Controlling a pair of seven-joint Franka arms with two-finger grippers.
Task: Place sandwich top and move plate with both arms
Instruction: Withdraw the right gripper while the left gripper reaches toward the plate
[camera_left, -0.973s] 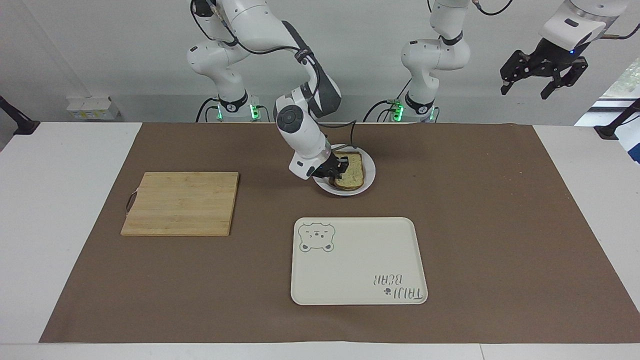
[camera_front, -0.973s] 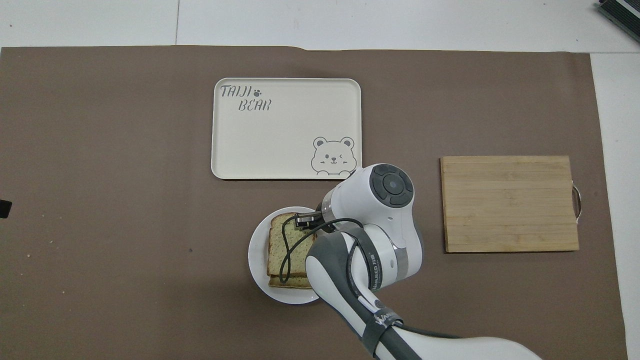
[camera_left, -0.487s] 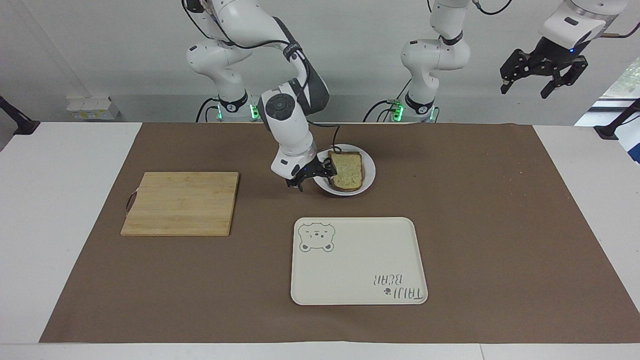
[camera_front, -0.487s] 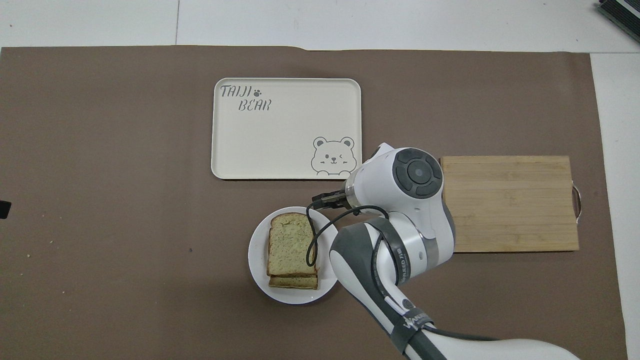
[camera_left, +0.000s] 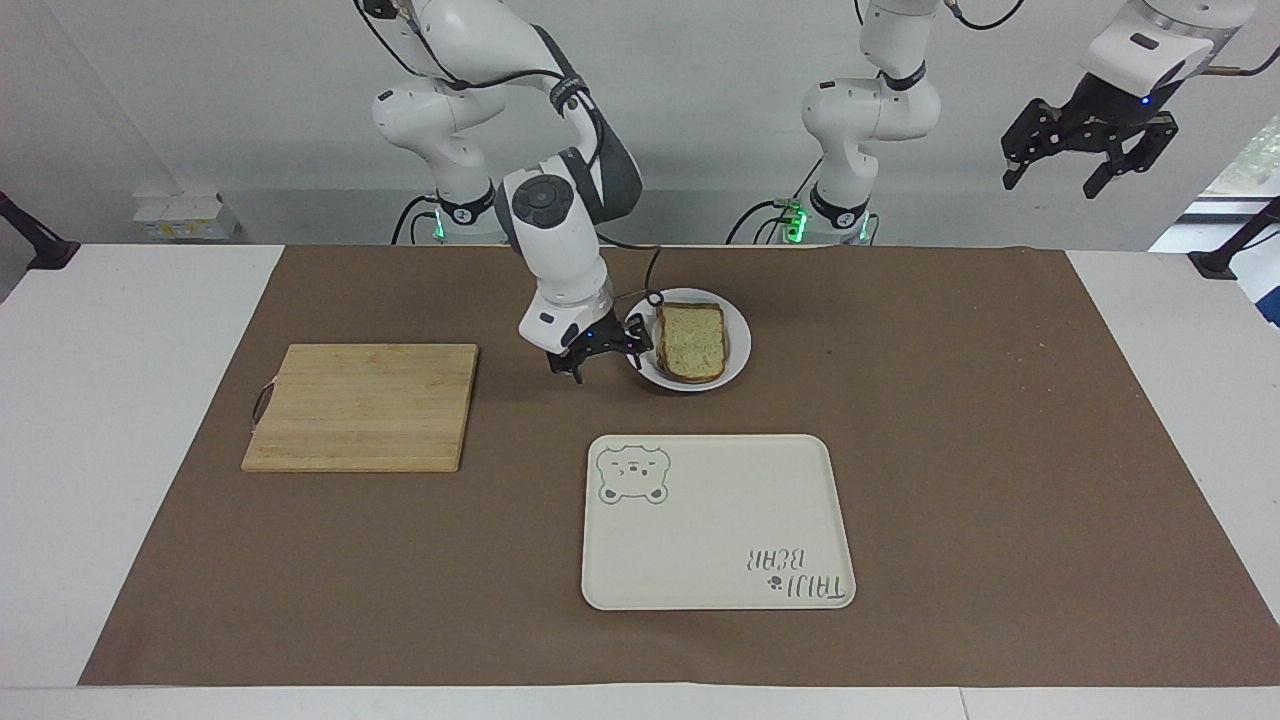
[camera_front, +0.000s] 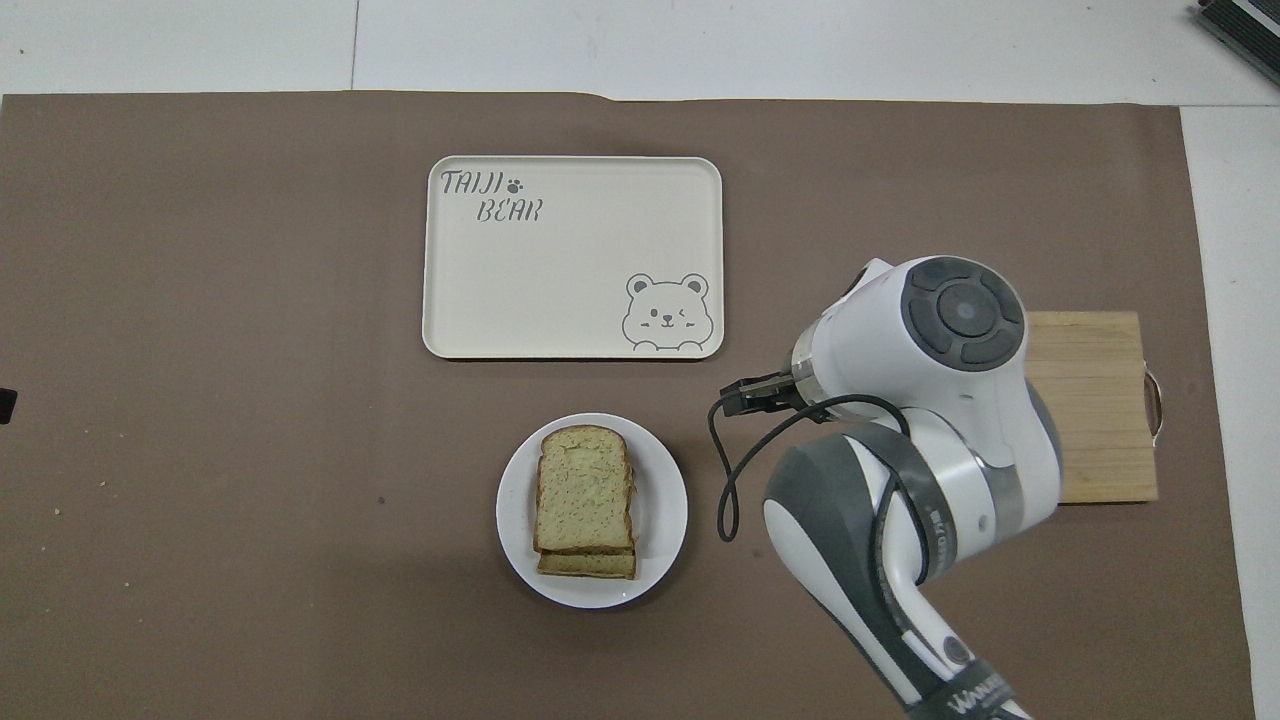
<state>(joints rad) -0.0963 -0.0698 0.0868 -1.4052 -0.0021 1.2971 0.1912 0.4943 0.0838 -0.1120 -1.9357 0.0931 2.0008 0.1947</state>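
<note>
I see my right gripper (camera_left: 600, 356) with jaws spread wide and empty, raised well above the brown mat just beside the plate (camera_left: 738, 345), toward the cutting board (camera_left: 362, 405). The sandwich top (camera_left: 693, 336) lies on the stacked bread on that plate. My left gripper (camera_left: 1088, 150) waits raised, jaws open, well apart from the plate.

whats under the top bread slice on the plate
A second slice lies under the top slice on the plate; only its edge shows. Any filling between them is covered.
</note>
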